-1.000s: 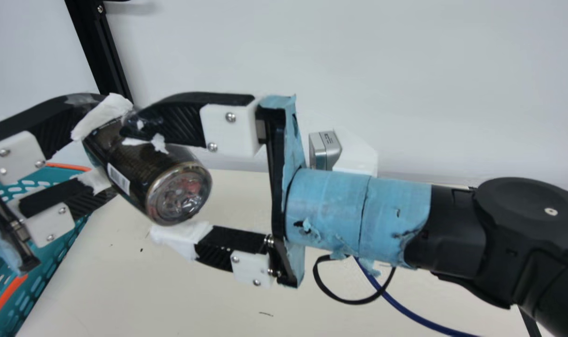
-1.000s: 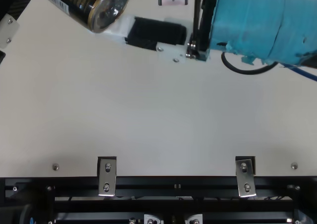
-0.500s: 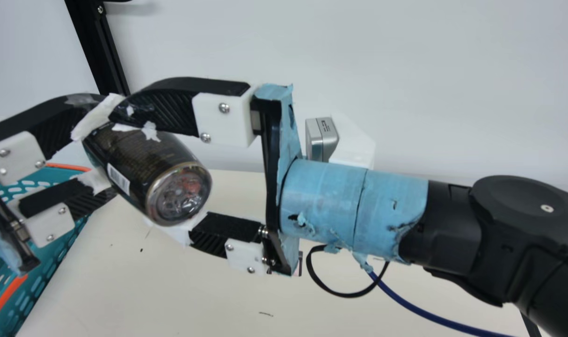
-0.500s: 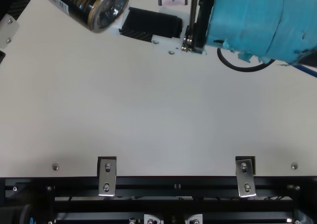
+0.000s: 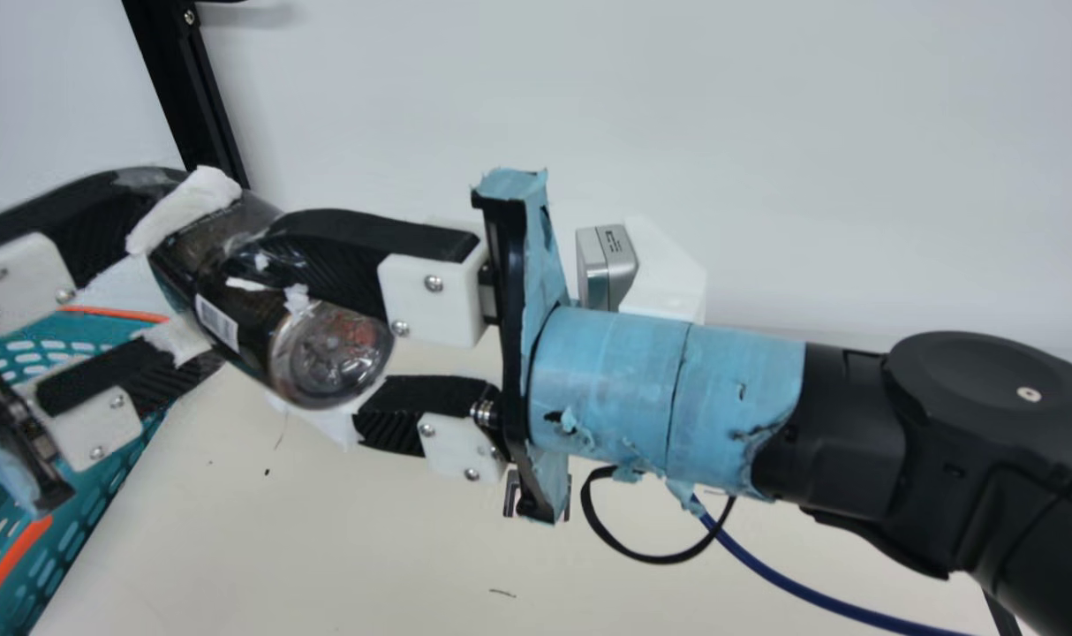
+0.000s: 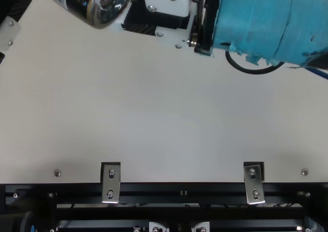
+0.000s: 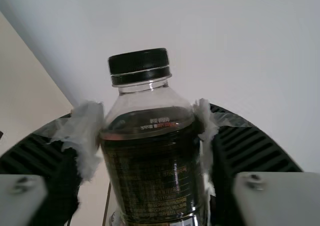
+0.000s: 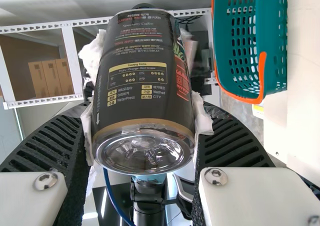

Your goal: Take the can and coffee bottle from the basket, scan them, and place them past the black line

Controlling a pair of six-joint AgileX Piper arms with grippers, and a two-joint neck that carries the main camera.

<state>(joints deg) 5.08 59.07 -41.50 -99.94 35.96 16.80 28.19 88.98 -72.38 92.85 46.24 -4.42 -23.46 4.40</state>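
The dark coffee bottle hangs tilted above the table between both grippers, base toward the camera. Around its cap-side half my left gripper is shut in the main view; nearer the base sits my right gripper, its taped fingers on opposite sides. The left wrist view has the black-capped bottle between the pads of my left gripper. From the right wrist, the bottle shows its label and clear base, pressed by both fingers of my right gripper.
The teal basket with orange trim stands at the table's left. A dark blue cable loops below my right arm. Metal brackets line the table edge in the top view. A black post rises behind.
The right gripper's fingers have closed inward onto the bottle, after the right arm shifted slightly left. The bottle and left gripper have risen slightly in the main view.
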